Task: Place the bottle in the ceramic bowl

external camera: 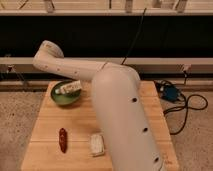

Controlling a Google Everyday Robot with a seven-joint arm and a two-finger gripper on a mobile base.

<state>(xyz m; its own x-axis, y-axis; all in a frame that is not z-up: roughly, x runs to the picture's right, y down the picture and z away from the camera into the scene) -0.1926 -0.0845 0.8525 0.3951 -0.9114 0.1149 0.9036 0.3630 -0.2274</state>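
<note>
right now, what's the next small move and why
Probably pull the arm back and away. The bottle already lies on its side in the green ceramic bowl, with nothing visibly holding it. The pincer itself is out of sight; the arm's rounded end sits up and left of the bowl.

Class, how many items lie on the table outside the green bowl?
2: a red item, front left; a pale block beside it. The arm may hide more; the gripper is unseen.
</note>
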